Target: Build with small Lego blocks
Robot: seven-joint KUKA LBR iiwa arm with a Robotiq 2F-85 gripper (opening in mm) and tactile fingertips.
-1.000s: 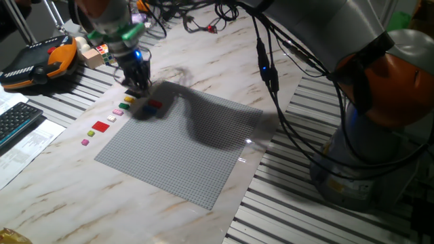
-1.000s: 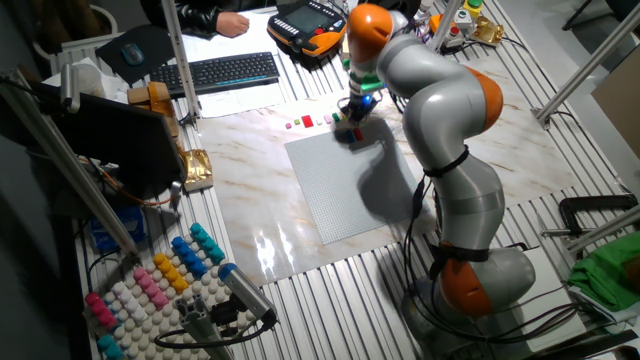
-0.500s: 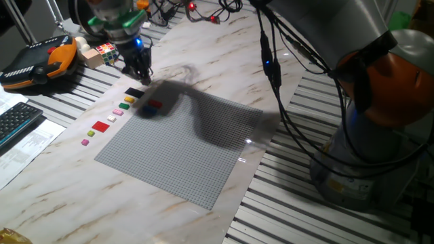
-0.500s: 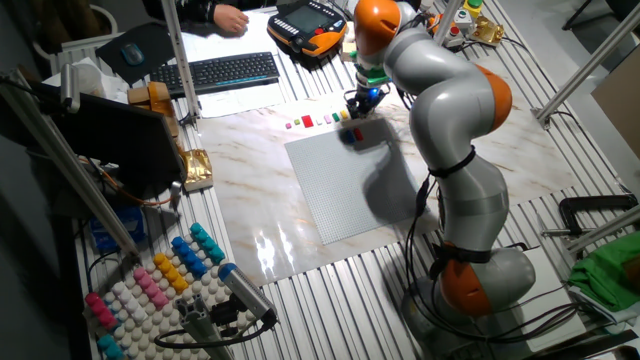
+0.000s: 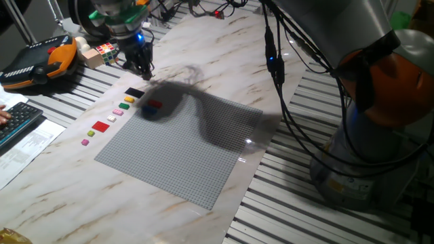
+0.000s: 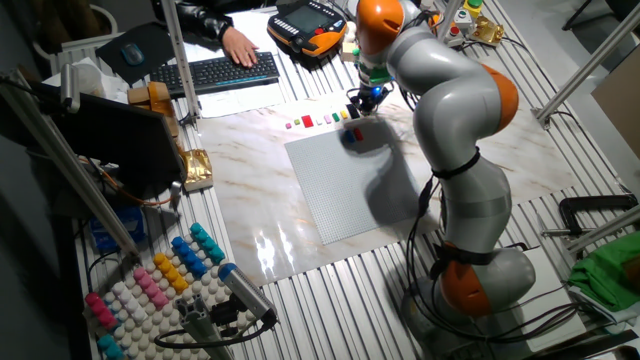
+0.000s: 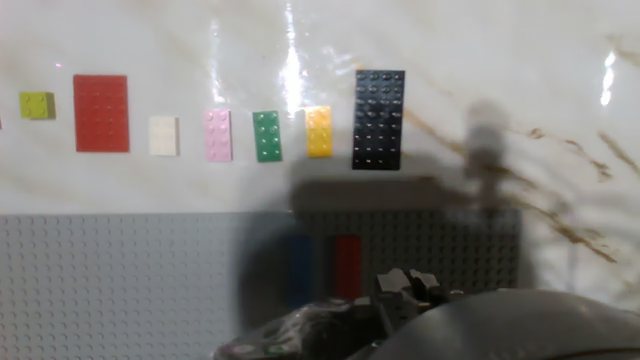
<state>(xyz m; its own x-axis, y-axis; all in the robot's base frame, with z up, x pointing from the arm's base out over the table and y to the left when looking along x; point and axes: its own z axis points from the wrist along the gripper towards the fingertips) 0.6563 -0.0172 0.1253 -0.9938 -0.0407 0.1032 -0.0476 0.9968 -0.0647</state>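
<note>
1. One fixed view: the gripper (image 5: 144, 68) hangs over the marble table (image 5: 224, 54), at 12 o'clock from the grey baseplate (image 5: 183, 152). The fingers look pressed close together, empty, though it's hard to be sure. A black block (image 5: 134, 93), yellow block (image 5: 129, 100), green block (image 5: 124, 106) and big red block (image 5: 101, 126) line the baseplate's 10 o'clock edge; a small red block (image 5: 155, 104) sits on the plate in shadow.

2. The other fixed view: the arm arches over, the gripper (image 6: 362, 101) above the block row. Finger state: cannot tell here. A human hand (image 6: 240, 45) rests on a keyboard (image 6: 218, 71).

3. Hand view: the row runs at 12 o'clock: lime block (image 7: 37, 105), big red, white block (image 7: 163, 135), pink block (image 7: 218, 135), green, yellow, black. On the baseplate, a blue block (image 7: 301, 266) stands just beside the small red one.
</note>
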